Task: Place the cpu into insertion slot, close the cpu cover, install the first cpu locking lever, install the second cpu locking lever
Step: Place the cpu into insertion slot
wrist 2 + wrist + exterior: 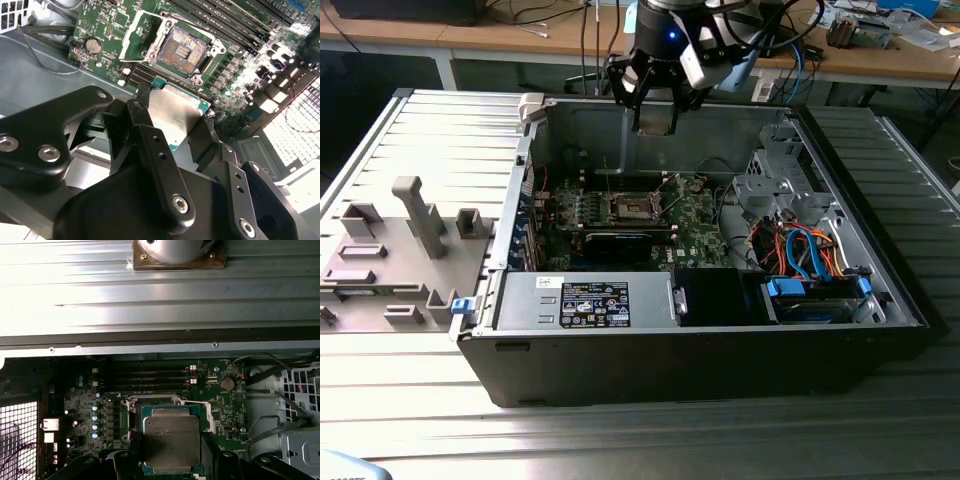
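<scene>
The gripper (pixel 656 120) is hovering above the insertion slot (pixel 181 51), well apart from it. Its fingers (pixel 150 135) are pinching the cpu (pixel 171 442) by two opposite edges, with the dull metal top showing between them in the first wrist view. The slot is lying open with its dark centre uncovered. The cpu cover (pixel 136 36) is sitting swung open just beside the slot, on the green motherboard (pixel 695 225) around it.

Black pincer (pixel 175 124) w/ chunky links & shiny silver screws (pixel 181 203). Just above it a blue light (pixel 670 36) glows, w/ black cables (pixel 786 36) looping beside it.
</scene>
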`<move>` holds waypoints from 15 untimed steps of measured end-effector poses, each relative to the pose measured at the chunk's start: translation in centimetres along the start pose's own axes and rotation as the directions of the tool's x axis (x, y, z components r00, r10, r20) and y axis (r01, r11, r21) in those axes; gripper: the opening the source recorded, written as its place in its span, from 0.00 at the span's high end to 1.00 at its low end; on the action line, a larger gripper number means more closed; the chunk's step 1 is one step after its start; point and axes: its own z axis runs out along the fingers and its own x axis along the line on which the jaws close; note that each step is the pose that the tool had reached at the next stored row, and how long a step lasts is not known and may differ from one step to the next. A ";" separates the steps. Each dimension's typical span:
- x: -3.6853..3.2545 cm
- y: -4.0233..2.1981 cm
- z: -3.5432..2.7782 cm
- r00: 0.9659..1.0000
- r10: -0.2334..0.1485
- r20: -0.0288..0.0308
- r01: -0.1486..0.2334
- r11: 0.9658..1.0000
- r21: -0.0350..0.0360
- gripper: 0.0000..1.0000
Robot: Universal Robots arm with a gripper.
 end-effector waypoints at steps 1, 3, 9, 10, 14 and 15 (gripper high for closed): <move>0.00 0.00 0.03 1.000 0.000 0.000 0.000 1.000 0.000 0.45; 0.00 -0.01 0.09 1.000 0.000 0.000 0.000 1.000 0.000 0.45; 0.04 -0.03 0.30 1.000 0.000 0.000 0.000 1.000 0.000 0.45; 0.04 -0.03 0.34 1.000 0.000 0.000 0.000 1.000 0.000 0.45; 0.07 -0.05 0.50 1.000 0.000 0.000 0.000 1.000 0.000 0.45; 0.07 -0.06 0.57 1.000 0.000 0.000 0.000 1.000 0.000 0.45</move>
